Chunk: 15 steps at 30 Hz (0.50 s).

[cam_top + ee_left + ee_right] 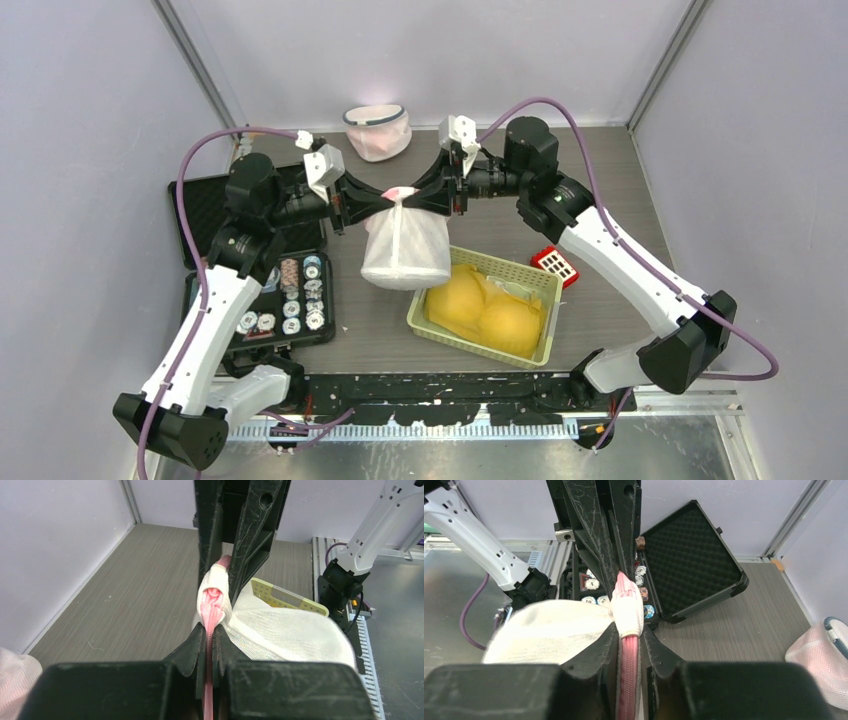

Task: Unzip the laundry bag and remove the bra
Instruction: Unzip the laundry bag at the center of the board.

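"Left wrist view first: what does the left gripper (210,637) have?"

"Its fingers are clenched on the pink zipper (212,605), with the tape running straight between them. Facing it, the right gripper (629,642) has a finger on each side of the same zipper at its white end tab, and it looks pinched on there too."

"So where is the laundry bag (405,250)?"

"It hangs between the two arms by its top edge, lifted off the table (620,190). It sits near the middle, just behind the green basket (510,268)."

"Has the unzipping begun?"

"I judge not, or barely. The teeth between the two grippers look closed, and I see no gap in the mesh. The slider itself I cannot pick out; it may be under the white tab."

"And the bra?"

"It must be inside, judging by how full and round the bag hangs, but nothing shows through the white mesh. Yellow padded shapes lie in the basket; whether those are bras I cannot tell."

"What is left, then?"

"Nearly all of it: drawing the zipper open, reaching in, and taking the bra out."
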Each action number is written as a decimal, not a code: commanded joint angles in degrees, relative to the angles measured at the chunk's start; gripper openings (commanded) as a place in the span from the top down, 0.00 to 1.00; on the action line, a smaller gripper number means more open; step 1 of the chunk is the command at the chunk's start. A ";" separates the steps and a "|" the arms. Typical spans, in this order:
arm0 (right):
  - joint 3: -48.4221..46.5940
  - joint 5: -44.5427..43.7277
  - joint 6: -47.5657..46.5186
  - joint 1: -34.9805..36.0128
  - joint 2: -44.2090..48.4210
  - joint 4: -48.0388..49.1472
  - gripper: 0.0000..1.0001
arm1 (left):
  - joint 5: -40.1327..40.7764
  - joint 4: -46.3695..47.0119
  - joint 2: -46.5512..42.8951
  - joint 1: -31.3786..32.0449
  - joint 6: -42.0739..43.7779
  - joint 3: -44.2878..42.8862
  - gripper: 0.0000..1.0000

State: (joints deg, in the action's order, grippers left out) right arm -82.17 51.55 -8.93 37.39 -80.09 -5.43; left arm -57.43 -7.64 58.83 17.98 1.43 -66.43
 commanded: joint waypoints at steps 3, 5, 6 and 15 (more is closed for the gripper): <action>-1.51 0.08 -0.44 0.24 0.15 1.30 0.96 | 5.31 -2.47 -0.81 -0.20 -1.17 -2.24 0.82; -1.43 -0.32 -2.73 0.29 0.49 -1.02 0.99 | 6.27 -4.46 -1.36 -0.67 -3.19 -3.05 0.70; -1.35 -0.43 -4.04 0.27 0.67 -2.19 0.99 | 6.66 -5.38 -1.57 -0.93 -4.12 -3.46 0.66; 0.12 -1.23 -11.06 0.28 2.47 -6.37 0.99 | 4.85 -8.54 0.92 -2.68 -18.00 -7.02 0.53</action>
State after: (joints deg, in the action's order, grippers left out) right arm -81.80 50.39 -16.84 37.39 -80.27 -11.38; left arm -51.22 -16.58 58.78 15.66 -8.19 -70.98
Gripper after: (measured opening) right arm 0.055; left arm 0.459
